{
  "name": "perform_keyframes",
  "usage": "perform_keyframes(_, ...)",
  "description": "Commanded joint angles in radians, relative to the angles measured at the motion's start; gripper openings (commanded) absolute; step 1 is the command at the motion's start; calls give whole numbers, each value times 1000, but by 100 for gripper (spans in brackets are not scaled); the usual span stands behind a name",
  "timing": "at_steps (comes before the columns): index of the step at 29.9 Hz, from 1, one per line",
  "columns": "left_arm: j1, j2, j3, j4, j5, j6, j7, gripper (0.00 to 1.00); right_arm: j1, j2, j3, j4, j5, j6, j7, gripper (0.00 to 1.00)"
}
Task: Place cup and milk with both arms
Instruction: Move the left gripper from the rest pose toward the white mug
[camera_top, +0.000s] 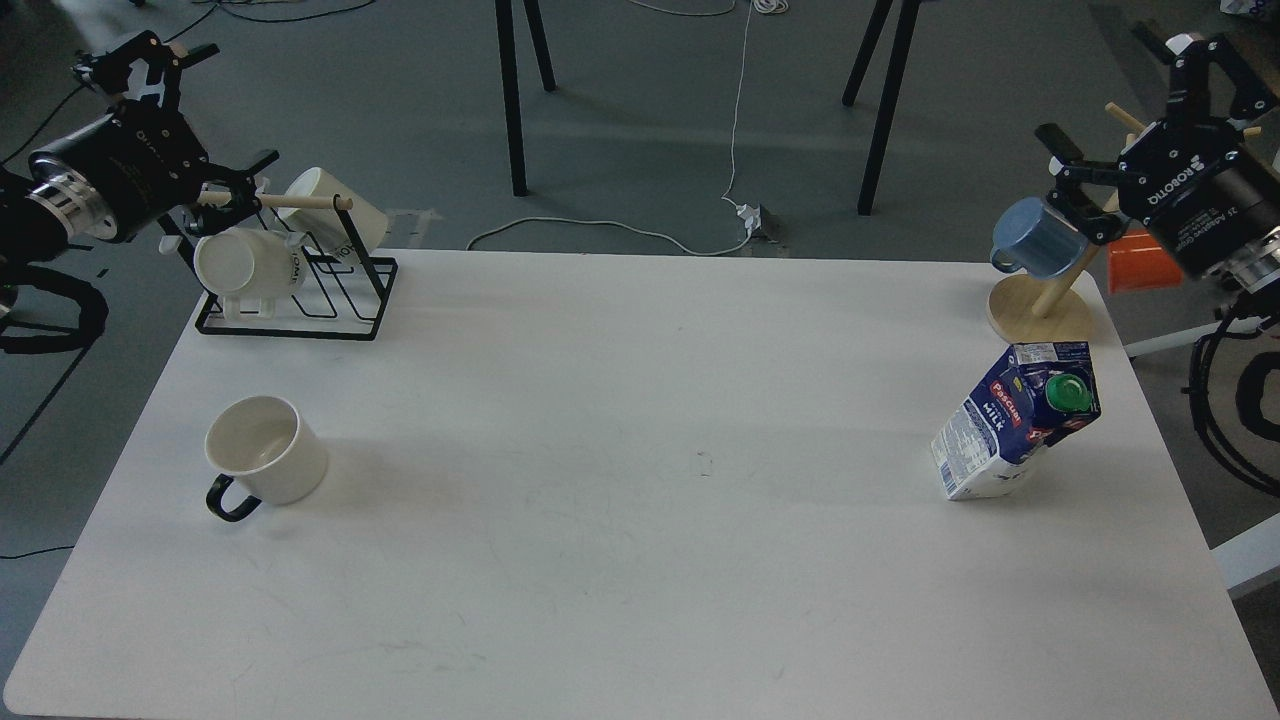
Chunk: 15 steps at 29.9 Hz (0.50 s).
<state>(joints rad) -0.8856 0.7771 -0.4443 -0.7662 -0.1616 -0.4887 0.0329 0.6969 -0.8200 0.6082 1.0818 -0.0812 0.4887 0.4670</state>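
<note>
While grippers gape, cup (266, 463) & milk (1015, 420) stand (apart).

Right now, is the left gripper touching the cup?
Apart. The head view shows the left gripper raised by the mug rack, with bare table between it and the cup.

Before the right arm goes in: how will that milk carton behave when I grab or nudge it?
The milk carton is tall on a small base, so a high nudge would probably tip it. Its paperboard walls likely give under a hard squeeze; grip gently across the flat sides. The green cap looks screwed on, so spilling seems unlikely. Fill level, hence weight, cannot be judged.
</note>
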Motion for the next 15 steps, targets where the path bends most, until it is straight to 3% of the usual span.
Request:
perform_keyframes(1,13,8,-4,4,-27,0,1,100,4,-1,28,-2,1,0,1,99)
perform_keyframes(6,8,11,-10,21,-47,0,13,100,9,-7,36,3,1,0,2,99)
perform_keyframes(15,-12,-102,-129,332,-130,0,15,100,-7,-11,36,0,1,0,2,99)
